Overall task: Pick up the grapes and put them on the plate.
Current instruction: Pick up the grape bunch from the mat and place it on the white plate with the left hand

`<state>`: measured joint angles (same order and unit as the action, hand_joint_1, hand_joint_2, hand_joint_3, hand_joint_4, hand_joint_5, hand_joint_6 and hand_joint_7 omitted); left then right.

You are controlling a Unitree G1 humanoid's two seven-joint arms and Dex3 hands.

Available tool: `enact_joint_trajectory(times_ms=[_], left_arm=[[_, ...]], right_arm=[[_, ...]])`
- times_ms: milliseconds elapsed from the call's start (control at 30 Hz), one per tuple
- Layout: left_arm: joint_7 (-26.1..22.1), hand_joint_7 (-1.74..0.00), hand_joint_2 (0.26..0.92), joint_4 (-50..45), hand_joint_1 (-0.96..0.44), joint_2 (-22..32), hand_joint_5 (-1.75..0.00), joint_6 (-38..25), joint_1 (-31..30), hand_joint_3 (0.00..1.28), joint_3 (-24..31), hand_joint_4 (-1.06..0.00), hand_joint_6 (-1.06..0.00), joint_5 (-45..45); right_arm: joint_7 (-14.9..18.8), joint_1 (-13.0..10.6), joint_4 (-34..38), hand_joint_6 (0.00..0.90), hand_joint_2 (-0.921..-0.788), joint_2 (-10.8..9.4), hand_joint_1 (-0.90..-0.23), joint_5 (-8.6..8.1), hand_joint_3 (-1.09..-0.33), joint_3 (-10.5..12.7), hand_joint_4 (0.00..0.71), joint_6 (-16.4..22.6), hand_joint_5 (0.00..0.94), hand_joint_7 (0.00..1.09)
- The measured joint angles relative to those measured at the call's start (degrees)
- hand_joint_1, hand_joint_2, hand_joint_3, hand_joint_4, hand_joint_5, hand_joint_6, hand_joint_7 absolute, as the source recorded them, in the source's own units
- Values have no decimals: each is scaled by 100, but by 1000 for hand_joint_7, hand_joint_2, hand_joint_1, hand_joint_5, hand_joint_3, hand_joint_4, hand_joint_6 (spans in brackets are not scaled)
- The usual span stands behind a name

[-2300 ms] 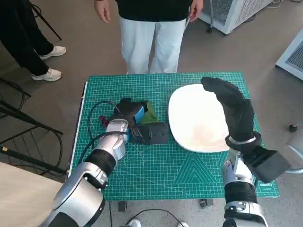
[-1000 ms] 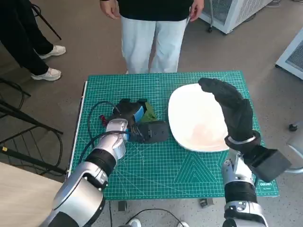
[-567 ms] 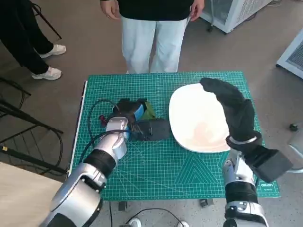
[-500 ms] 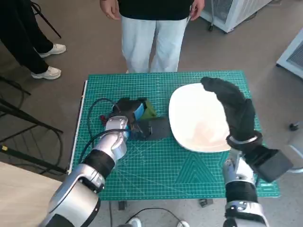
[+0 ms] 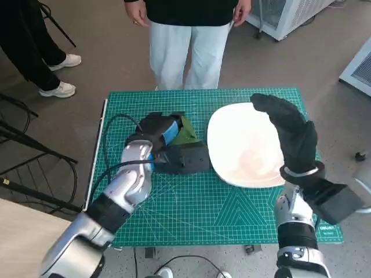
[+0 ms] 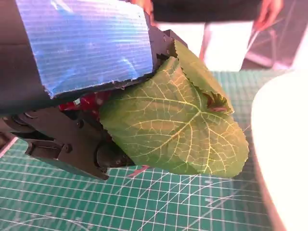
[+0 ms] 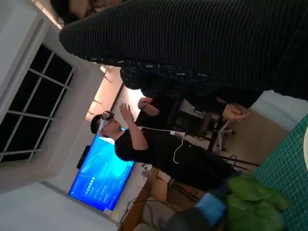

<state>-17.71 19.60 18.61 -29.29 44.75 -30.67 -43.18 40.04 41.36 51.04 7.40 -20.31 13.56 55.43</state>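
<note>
My left hand [image 6: 82, 57] and a big green leaf [image 6: 178, 125] are covering most of the grapes [image 6: 89, 102], leaving only a red sliver showing (from my head camera I cannot make out the fruit at all). My right glove [image 5: 290, 136] is hiding part of the plate's [image 5: 240, 145] far edge.

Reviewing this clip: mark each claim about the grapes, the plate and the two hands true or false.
1. The left hand holds the grapes with their green leaf. True.
2. The grapes lie on the plate. False: they are in the hand, beside the plate.
3. The right hand is over the plate. True.
4. The plate is blue. False: white.
5. The right hand holds a leaf. False: it holds nothing.
</note>
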Motion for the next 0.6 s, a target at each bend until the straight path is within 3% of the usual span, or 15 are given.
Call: enact_joint_trajectory(times_ms=[133, 300, 600], left_arm=[[-197, -1152, 920, -838, 3, 169, -1452, -177, -227, 196, 130, -545, -513, -81], [-347, -1112, 920, -1717, 4, 329, -1466, -329, -429, 186, 295, -550, -535, -232], [-348, -1108, 920, -2116, 3, 337, -1447, -369, -661, 175, 380, -564, -542, -441]], right_arm=[[-4, 2, 0, 30, -921, -15, -531, -2, -641, 4, 210, 0, 0, 288], [-26, 2, 1, 27, -921, -44, -530, -18, -642, 18, 209, -1, 0, 292], [-38, 6, 1, 23, -921, -58, -533, -18, -645, 23, 210, -2, 0, 303]])
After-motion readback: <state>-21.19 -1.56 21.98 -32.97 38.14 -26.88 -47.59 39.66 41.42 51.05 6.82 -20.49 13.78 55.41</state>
